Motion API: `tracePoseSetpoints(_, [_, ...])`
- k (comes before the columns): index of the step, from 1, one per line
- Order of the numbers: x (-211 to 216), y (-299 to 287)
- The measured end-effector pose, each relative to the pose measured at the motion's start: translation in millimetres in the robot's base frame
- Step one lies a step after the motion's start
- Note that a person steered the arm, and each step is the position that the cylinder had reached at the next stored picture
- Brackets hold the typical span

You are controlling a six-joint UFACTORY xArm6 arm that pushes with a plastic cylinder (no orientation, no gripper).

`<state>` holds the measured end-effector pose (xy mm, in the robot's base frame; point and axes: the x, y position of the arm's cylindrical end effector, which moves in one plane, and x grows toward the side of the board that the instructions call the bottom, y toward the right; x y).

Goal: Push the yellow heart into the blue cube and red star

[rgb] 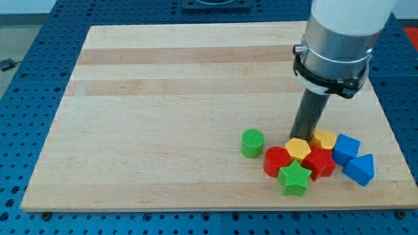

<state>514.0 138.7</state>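
Observation:
The yellow heart (324, 138) lies at the view's lower right of the board, touching the blue cube (347, 148) on its right and the red star (320, 162) just below it. My tip (302, 136) stands at the heart's left side, right above a yellow hexagon (298, 149). The rod hides part of the gap between the heart and the hexagon.
A red cylinder (277, 160), a green star (294, 178) and a blue triangular block (360, 169) crowd the same cluster. A green cylinder (252, 143) stands alone to the cluster's left. The wooden board's (163, 98) bottom edge is close below the cluster.

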Motion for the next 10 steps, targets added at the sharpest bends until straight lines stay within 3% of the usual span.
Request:
tracePoseSetpoints(2, [1,10])
tracePoseSetpoints(3, [-40,9])
tracePoseSetpoints(4, [-51,41])
tracePoseSetpoints(5, [-33,76])
tracePoseSetpoints(8, [13,78])
tracePoseSetpoints(9, [19,78])
tracePoseSetpoints(10, [-8,78])
